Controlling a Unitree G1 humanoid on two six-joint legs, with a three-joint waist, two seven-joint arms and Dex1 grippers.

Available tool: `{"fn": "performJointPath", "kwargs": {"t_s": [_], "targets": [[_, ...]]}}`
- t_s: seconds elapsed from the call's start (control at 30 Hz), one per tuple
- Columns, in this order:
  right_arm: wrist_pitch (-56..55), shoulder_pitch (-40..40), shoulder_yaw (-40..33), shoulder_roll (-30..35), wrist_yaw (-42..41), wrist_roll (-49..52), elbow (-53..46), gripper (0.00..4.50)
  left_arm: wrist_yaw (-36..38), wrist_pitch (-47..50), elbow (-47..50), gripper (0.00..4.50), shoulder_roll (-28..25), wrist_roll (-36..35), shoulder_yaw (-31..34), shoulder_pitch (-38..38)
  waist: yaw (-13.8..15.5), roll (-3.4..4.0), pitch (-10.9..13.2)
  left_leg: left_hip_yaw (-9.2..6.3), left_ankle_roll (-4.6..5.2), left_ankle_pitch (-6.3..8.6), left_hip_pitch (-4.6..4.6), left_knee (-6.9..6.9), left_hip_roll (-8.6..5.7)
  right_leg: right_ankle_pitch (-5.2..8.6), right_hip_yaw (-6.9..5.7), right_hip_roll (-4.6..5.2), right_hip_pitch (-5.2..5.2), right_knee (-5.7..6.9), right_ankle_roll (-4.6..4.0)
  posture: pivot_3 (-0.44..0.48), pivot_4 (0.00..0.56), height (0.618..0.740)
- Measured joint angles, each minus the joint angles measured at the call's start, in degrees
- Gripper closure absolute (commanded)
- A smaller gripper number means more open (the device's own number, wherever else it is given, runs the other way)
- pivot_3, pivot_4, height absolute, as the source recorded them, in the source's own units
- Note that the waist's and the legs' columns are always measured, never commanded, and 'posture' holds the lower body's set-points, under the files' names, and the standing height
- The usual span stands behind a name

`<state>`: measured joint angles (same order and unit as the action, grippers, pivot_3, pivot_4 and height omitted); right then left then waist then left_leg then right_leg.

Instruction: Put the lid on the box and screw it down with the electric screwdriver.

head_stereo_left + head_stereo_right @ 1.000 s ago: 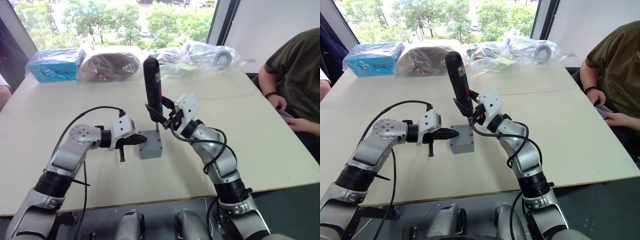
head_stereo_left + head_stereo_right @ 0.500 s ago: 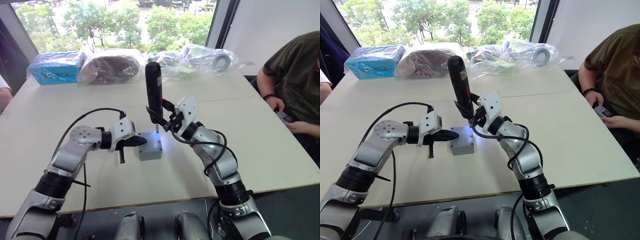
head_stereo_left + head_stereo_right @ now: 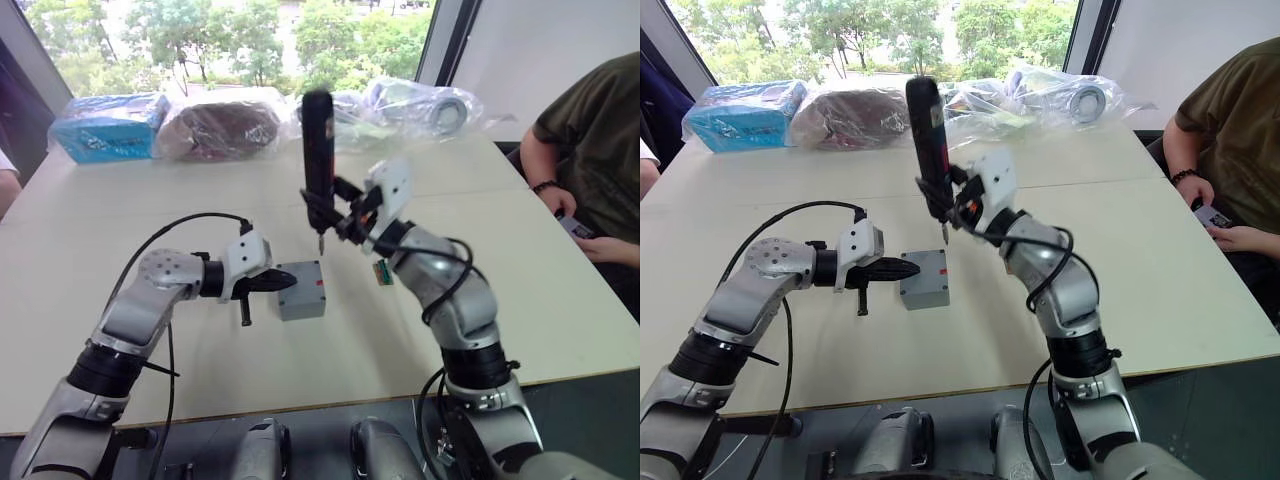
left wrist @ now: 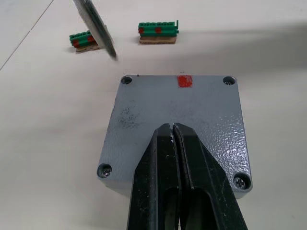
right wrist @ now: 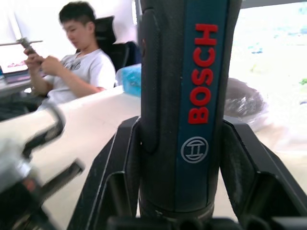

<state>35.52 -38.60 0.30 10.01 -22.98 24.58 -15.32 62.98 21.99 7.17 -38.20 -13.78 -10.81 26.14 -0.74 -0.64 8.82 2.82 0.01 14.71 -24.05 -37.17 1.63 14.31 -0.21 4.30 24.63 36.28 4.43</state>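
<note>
The grey lid (image 4: 177, 120) lies flush on the box (image 3: 301, 290), with a red mark at one edge and screw holes in its corners. My left gripper (image 4: 171, 128) is shut, and its tips rest on the lid's top at the box's left side (image 3: 283, 283). My right gripper (image 3: 345, 215) is shut on the electric screwdriver (image 3: 318, 160), a black pen-shaped tool with red lettering (image 5: 184, 96). It stands upright, with its bit hanging in the air above and just behind the box's far right corner.
Two green-and-red blocks (image 4: 158, 32) lie on the table right of the box. Plastic bags (image 3: 220, 128) and a blue pack (image 3: 110, 128) line the far edge. A person (image 3: 590, 150) sits at the right side. Another person (image 5: 76, 62) sits on the left.
My right gripper has lifted the screwdriver up and to the right, so its bit has left the lid. The white glow at the tip is gone. The left gripper has stayed put.
</note>
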Motion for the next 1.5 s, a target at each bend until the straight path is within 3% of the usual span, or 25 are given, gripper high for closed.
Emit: {"fn": "performJointPath", "kwargs": {"t_s": [0.13,0.23,0.33,0.47,0.73,0.93,1.13,1.2,1.23,1.37,1.5], "targets": [[14.7,-10.42,-9.91,6.11,3.87,9.51,-0.75,2.68,-0.67,3.53,3.12,4.5,0.21,-2.77,1.1,0.19,0.19,-0.01,0.37,-0.06,0.01,0.0,-0.31,-0.04,-0.05,-0.13,-0.16,-0.08,0.15,-0.04,0.24,0.0,0.15,0.74],[30.52,-13.64,-14.22,12.97,6.01,14.52,0.44,2.68,-0.93,5.99,5.93,4.5,-0.11,-5.79,3.75,1.21,0.09,-0.02,0.44,-0.02,0.04,0.01,-0.34,-0.03,-0.07,-0.13,-0.17,-0.15,0.15,-0.11,0.24,0.0,0.15,0.74],[39.9,-13.76,-15.24,15.52,7.4,15.25,3.07,2.68,-1.0,6.85,7.83,4.5,-0.7,-7.41,5.28,1.63,-0.28,0.14,0.56,0.04,0.07,0.03,-0.33,-0.03,-0.07,-0.15,-0.1,-0.22,0.19,-0.11,0.27,0.0,0.15,0.74],[51.4,-14.55,-9.26,27.12,4.78,15.03,8.21,2.68,-0.76,9.06,10.43,4.5,-1.87,-10.9,7.53,1.76,-0.07,0.1,0.92,-0.02,0.08,0.02,-0.36,-0.07,-0.01,-0.16,-0.04,-0.52,0.22,-0.09,0.29,0.0,0.15,0.74],[56.49,-16.8,4.35,34.8,0.57,10.44,20.08,2.68,-1.91,11.96,13.43,4.5,-2.84,-15.66,10.54,3.07,-0.42,0.07,1.09,0.01,0.08,0.02,-0.33,-0.08,0.1,-0.16,0.05,-0.82,0.29,-0.08,0.31,0.0,0.15,0.74],[55.21,-17.99,12.78,34.92,-2.47,6.17,29.99,2.68,-3.34,13.84,15.56,4.5,-4.04,-18.04,11.85,3.23,-0.13,0.07,1.11,0.02,0.08,0.02,-0.37,-0.1,0.1,-0.17,0.06,-0.83,0.31,-0.07,0.32,0.0,0.15,0.74],[50.86,-18.9,14.58,32.71,-4.85,2.08,37.85,2.68,-4.7,14.96,16.23,4.5,-4.43,-19.22,11.89,3.22,-0.06,0.04,1.11,0.05,0.07,0.02,-0.36,-0.19,0.1,-0.2,0.06,-0.84,0.27,-0.07,0.37,0.0,0.15,0.74],[50.12,-19.16,14.61,32.36,-5.77,1.23,38.73,1.71,-4.97,15.07,16.23,4.5,-4.62,-19.31,11.89,3.2,-0.16,0.04,1.11,0.05,0.07,0.02,-0.35,-0.23,0.1,-0.22,0.08,-0.84,0.25,-0.06,0.39,0.0,0.15,0.74],[49.55,-19.25,14.61,32.16,-5.98,0.68,39.22,1.61,-5.15,15.2,16.23,4.5,-4.65,-19.37,11.89,3.2,-0.18,0.04,1.11,0.05,0.07,0.02,-0.35,-0.25,0.1,-0.22,0.08,-0.84,0.25,-0.06,0.4,0.0,0.15,0.74],[48.65,-19.25,14.51,32.01,-6.82,-0.83,39.09,0.13,-5.42,16.17,16.19,4.5,-5.84,-19.43,11.87,3.04,-0.07,0.05,1.11,0.05,0.07,0.02,-0.36,-0.24,0.1,-0.22,0.08,-0.85,0.25,-0.05,0.4,0.0,0.15,0.74],[48.04,-19.28,14.41,33.41,-8.61,-1.26,35.27,0.02,-5.41,16.99,15.77,4.5,-7.15,-19.44,11.85,3.06,0.01,0.1,1.15,0.04,0.07,0.02,-0.39,-0.23,0.1,-0.23,0.08,-0.84,0.29,-0.05,0.4,0.0,0.15,0.74]]}}
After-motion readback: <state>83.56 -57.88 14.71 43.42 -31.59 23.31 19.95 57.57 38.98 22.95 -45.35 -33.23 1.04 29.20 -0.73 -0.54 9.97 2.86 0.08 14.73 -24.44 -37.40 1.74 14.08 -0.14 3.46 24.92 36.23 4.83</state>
